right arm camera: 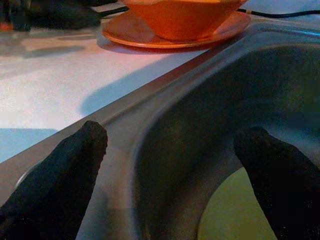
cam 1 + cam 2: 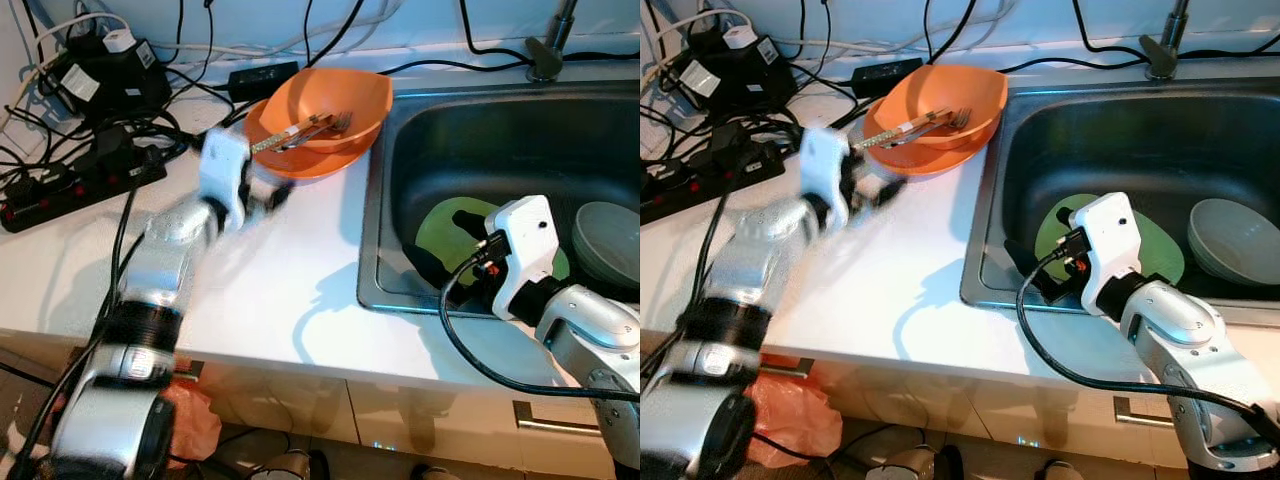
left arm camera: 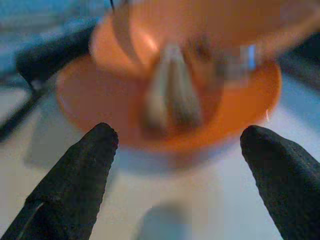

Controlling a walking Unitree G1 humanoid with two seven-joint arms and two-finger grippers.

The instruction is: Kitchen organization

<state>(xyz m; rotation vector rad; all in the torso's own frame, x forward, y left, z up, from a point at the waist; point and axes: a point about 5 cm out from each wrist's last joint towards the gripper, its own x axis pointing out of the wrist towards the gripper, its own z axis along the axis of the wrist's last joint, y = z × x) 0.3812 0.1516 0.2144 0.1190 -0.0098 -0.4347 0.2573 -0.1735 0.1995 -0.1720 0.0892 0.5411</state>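
White counter adjoins steel sink, cables behind.

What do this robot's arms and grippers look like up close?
Both arms are silver metal tubes with black ring joints. Each ends in a boxy white wrist housing carrying the gripper: the left gripper and right gripper each have two long, rounded black fingers. A black cable loops from the right wrist back along the arm, with a small red connector at the housing.
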